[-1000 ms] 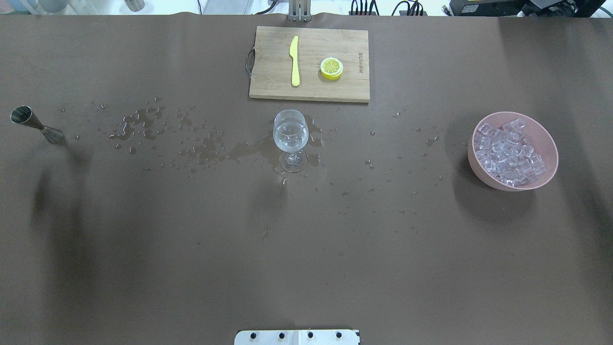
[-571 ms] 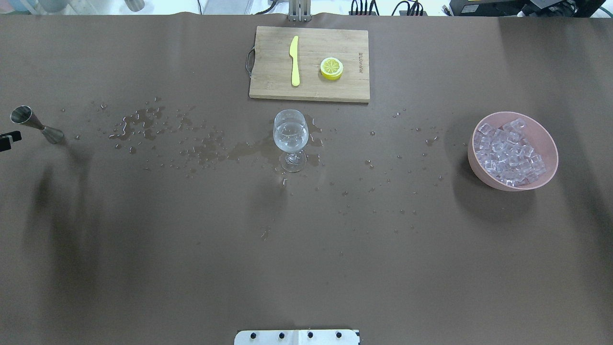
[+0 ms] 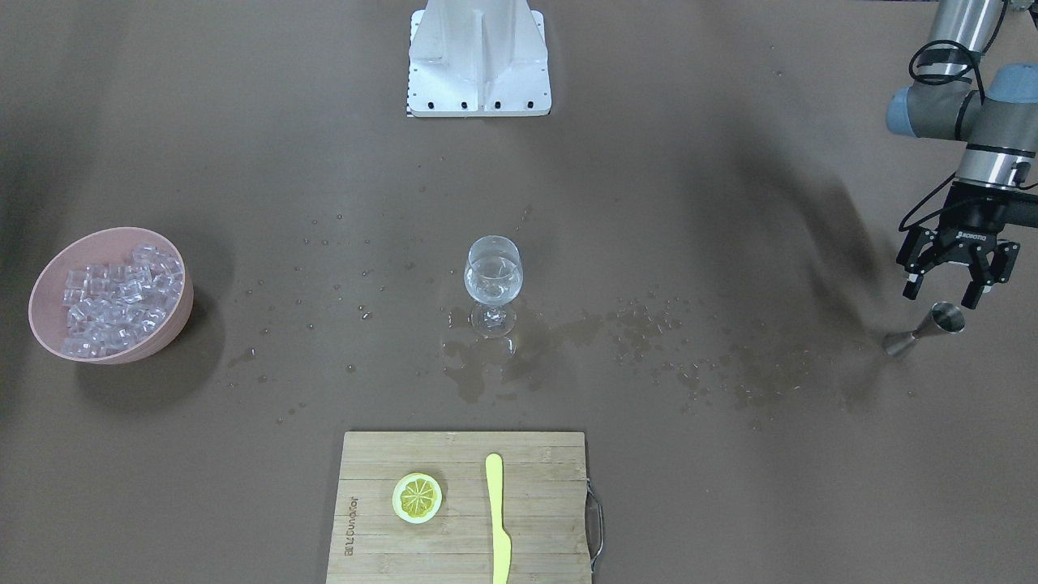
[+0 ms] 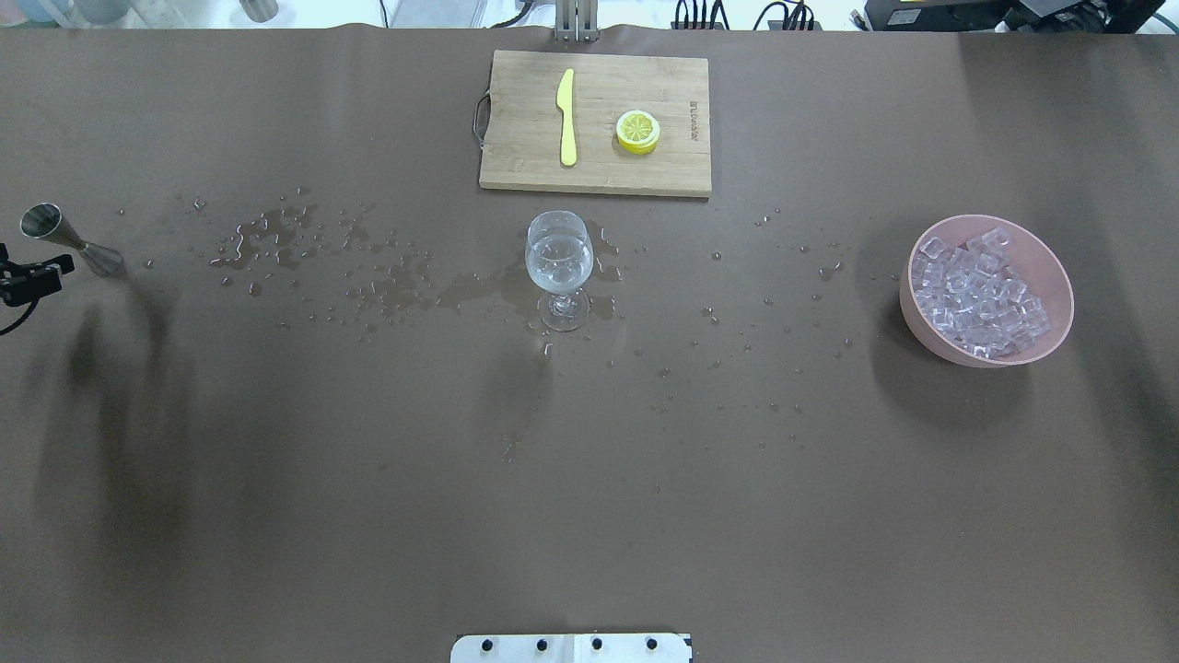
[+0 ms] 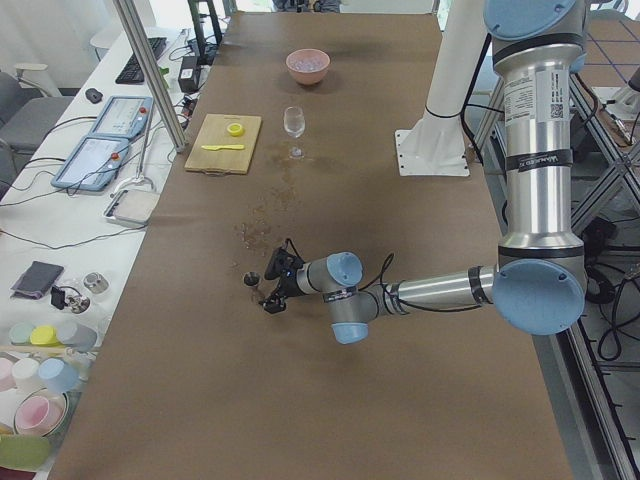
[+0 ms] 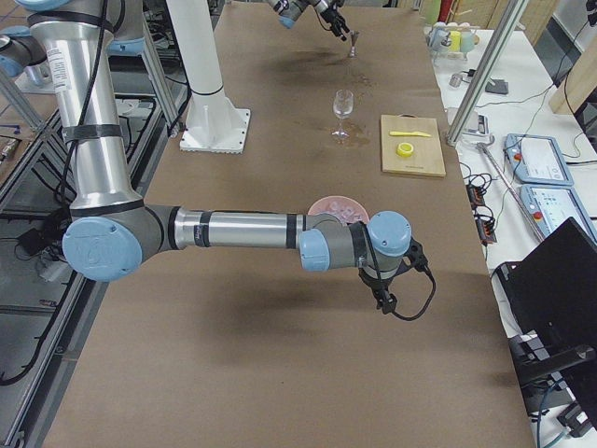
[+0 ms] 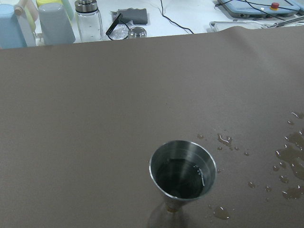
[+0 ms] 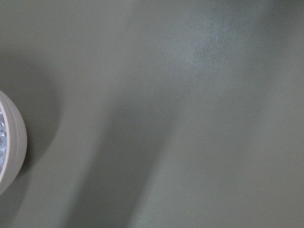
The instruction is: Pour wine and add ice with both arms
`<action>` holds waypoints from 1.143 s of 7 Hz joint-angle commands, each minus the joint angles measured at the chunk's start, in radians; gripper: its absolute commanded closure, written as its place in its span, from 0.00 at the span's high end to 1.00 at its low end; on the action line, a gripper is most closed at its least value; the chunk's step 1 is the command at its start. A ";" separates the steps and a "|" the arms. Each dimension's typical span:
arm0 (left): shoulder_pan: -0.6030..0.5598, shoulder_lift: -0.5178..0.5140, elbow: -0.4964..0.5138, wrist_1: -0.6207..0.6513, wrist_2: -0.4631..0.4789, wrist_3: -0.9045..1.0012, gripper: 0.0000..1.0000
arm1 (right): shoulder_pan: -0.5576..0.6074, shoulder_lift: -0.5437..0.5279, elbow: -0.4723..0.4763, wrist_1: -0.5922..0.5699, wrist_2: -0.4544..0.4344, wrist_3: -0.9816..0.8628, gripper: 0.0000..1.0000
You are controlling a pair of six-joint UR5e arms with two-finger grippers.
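A stemmed wine glass point(image 3: 493, 272) point(image 4: 558, 258) stands mid-table with clear wine in its bowl. Clear ice cubes point(image 4: 981, 290) point(image 3: 113, 296) fill a pink bowl point(image 4: 1059, 276) on the robot's right. A steel jigger point(image 3: 924, 328) point(image 4: 64, 238) point(image 7: 183, 171) stands at the far left with a little clear liquid in it. My left gripper point(image 3: 941, 298) is open and empty, just above and on the robot's side of the jigger; only a part of it point(image 4: 28, 284) shows at the overhead view's left edge. My right gripper point(image 6: 382, 299) hangs near the bowl; it is open.
A bamboo cutting board point(image 4: 516, 166) at the table's far side carries a yellow knife point(image 4: 566, 115) and a lemon slice point(image 4: 637, 131). Spilled drops and puddles point(image 4: 276, 244) run from the jigger past the glass. The white pedestal point(image 3: 478, 57) stands at the robot's edge.
My left gripper has come into the overhead view from the left edge and moved in toward the jigger. Glass, bowl and board have not moved.
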State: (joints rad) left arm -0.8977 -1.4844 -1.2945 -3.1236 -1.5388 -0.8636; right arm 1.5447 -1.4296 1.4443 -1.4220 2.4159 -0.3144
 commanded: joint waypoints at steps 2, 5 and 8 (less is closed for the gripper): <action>0.149 -0.092 0.121 -0.116 0.247 -0.028 0.94 | 0.000 0.001 -0.002 0.000 0.008 0.000 1.00; 0.149 -0.116 0.158 -0.118 0.298 0.023 0.92 | -0.005 0.003 -0.002 0.000 0.008 0.000 1.00; 0.149 -0.113 0.179 -0.118 0.359 0.052 0.92 | -0.006 0.003 -0.001 0.000 0.008 0.000 1.00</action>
State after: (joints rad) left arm -0.7490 -1.5950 -1.1331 -3.2419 -1.2115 -0.8150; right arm 1.5394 -1.4267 1.4421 -1.4220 2.4237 -0.3145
